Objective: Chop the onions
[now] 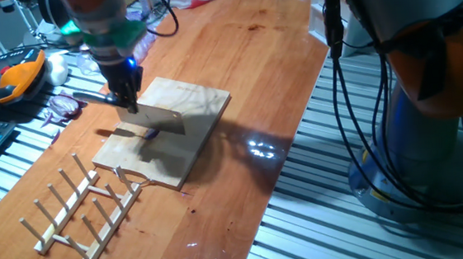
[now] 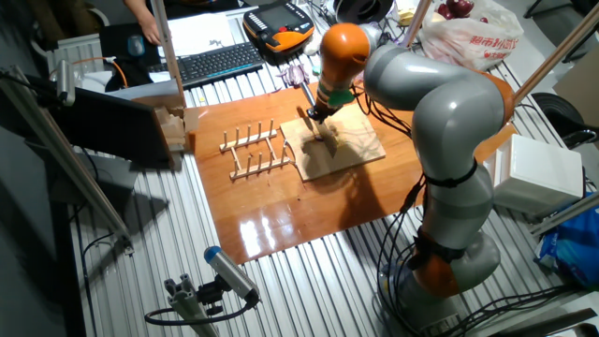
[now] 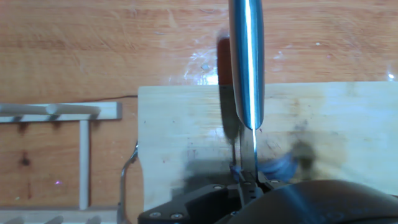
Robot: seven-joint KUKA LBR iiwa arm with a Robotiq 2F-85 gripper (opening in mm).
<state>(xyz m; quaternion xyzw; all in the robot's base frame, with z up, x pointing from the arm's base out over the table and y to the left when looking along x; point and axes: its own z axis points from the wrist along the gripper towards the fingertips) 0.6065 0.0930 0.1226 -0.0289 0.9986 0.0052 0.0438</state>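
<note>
One black two-finger gripper [image 1: 130, 100] pinches a steel-bladed knife [image 1: 158, 119] above a small purple onion sliver [image 1: 152, 134] on the pale wooden cutting board [image 1: 197, 107].

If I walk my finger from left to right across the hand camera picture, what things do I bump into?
Wooden rack → metal handle loop → wooden board → knife handle, pointing crosswise to the fingers over the board.
</note>
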